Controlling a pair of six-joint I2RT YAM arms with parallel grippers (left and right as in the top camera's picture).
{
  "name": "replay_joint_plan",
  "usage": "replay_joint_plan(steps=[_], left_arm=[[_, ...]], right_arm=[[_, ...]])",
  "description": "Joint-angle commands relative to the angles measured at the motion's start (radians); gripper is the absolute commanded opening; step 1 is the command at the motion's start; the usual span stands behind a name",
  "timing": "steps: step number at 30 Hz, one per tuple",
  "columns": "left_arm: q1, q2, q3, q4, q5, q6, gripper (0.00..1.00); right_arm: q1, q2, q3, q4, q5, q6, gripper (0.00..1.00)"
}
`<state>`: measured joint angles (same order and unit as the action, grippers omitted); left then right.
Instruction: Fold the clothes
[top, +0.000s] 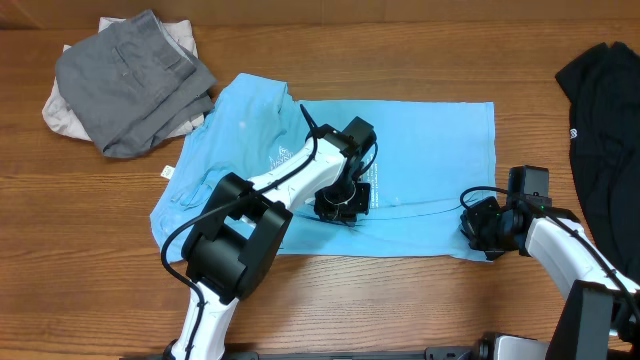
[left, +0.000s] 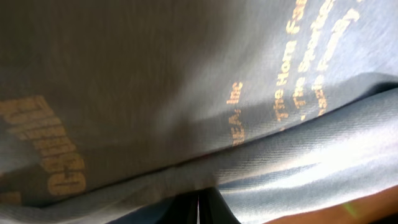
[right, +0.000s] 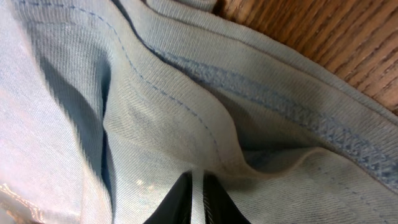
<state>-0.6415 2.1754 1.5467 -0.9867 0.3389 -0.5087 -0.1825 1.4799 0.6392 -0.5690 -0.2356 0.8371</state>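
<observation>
The light blue T-shirt lies spread on the table, printed side partly folded under. My left gripper sits low on its front middle, by the print, and is shut on a fold of the shirt. My right gripper is at the shirt's front right corner, shut on the hemmed edge. Grey and off-white garments lie in a heap at the back left. A black garment lies at the right edge.
The wooden table shows in front of the shirt and between the shirt and the black garment. A small white tag sticks out at the shirt's left edge.
</observation>
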Motion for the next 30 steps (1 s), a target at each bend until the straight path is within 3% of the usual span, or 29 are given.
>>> replay_joint_plan(steps=[1, 13, 17, 25, 30], left_arm=[[0.01, 0.013, -0.018, 0.034, -0.126, -0.016, 0.07], [0.071, 0.012, 0.012, 0.09, -0.261, 0.003, 0.06], [0.098, 0.012, 0.064, 0.021, -0.289, 0.042, 0.09], [0.161, 0.012, 0.145, -0.188, -0.573, 0.042, 0.17], [0.251, 0.012, 0.145, -0.27, -0.611, 0.028, 0.21]], right_arm=[[-0.004, 0.003, -0.026, -0.002, 0.06, 0.005, 0.12], [-0.004, 0.003, -0.026, -0.018, 0.114, 0.03, 0.11], [-0.004, 0.003, -0.026, -0.021, 0.133, 0.032, 0.11], [-0.004, 0.003, -0.026, -0.025, 0.161, 0.047, 0.11], [-0.028, 0.003, -0.026, -0.043, 0.193, 0.058, 0.11]])
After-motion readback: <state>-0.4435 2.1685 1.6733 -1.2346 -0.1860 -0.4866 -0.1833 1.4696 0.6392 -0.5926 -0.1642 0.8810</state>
